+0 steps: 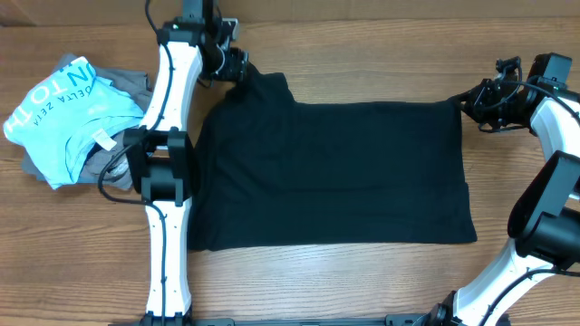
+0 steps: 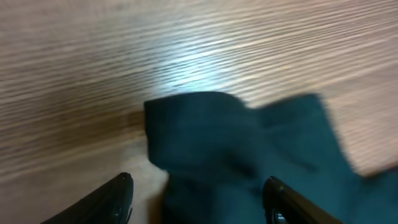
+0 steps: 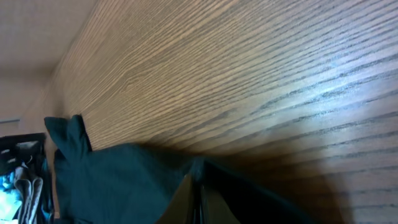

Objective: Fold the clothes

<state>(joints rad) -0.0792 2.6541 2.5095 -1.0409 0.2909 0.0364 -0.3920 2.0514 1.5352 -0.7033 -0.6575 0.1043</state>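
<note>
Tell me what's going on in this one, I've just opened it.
Two robot arms are working on a black garment that lies spread flat on the wooden table. The right gripper is pinched shut on the garment's far right corner. The left gripper is at the far left corner, its fingers apart with the fabric between them. No fold shows yet. A light blue shirt waits in a pile off to the left.

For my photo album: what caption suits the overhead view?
Left gripper and right gripper at the far corners of a flat black cloth garment on a wooden table.
</note>
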